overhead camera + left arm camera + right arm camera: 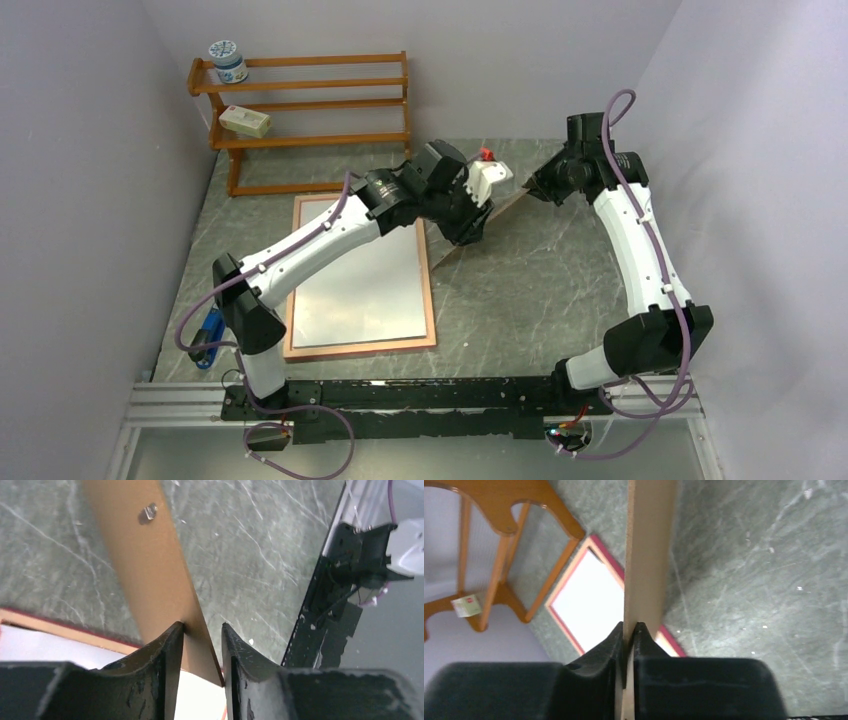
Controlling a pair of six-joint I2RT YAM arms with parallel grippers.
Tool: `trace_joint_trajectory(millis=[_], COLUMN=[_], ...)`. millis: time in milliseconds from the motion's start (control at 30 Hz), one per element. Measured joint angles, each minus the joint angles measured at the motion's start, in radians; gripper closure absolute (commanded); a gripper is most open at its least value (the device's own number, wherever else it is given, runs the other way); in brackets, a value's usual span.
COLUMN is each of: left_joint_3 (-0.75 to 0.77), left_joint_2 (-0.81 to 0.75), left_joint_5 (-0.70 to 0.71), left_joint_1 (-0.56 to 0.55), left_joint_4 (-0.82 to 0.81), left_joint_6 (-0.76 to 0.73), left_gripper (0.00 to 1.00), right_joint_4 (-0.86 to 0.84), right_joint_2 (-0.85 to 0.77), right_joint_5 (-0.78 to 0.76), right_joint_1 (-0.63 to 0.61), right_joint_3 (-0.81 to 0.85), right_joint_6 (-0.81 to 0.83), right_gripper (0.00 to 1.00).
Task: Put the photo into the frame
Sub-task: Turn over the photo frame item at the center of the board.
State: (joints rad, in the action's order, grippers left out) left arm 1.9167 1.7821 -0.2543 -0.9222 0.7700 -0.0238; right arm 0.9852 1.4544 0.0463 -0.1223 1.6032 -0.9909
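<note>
The frame [360,348] lies flat on the tabletop [540,300], left of centre. Right of it a board [510,204] stands tilted, its far end clamped in the right claw [533,190], its near end between the parted fingers of the left claw [468,238]. Behind the frame stands a rack [310,100], with a jar [228,61] on its top shelf and a box [245,121] on the shelf below.

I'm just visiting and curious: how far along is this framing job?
A white sheet, apparently the photo face down, already lies inside the frame. The right gripper pinches the tilted brown backing board; the left gripper, open, straddles it. Remaining: laying that board over the photo.
</note>
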Motion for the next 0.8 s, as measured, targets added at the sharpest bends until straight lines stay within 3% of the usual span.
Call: trace_joint_trajectory(millis=[167, 400, 633, 800], left_joint_3=[-0.012, 0.005, 0.003, -0.067], left_joint_2=[0.001, -0.018, -0.103, -0.158], left_joint_5=[-0.089, -0.121, -0.071, 0.002], left_joint_1=[-0.019, -0.008, 0.025, 0.184], left_joint_4=[0.047, 0.064, 0.042, 0.022], left_joint_6=[-0.009, 0.004, 0.07, 0.175], left_gripper=[0.47, 0.18, 0.13, 0.11], right_joint_4=[0.012, 0.022, 0.02, 0.001], right_joint_2=[0.001, 0.0, -0.013, -0.081], right_joint_5=[-0.007, 0.008, 0.011, 0.004], right_joint_1=[0.013, 0.063, 0.147, 0.165], right_joint_3=[-0.02, -0.018, 0.014, 0.023], right_joint_6=[0.003, 0.039, 0.098, 0.158], right_gripper=[1.0, 1.0, 1.0, 1.0])
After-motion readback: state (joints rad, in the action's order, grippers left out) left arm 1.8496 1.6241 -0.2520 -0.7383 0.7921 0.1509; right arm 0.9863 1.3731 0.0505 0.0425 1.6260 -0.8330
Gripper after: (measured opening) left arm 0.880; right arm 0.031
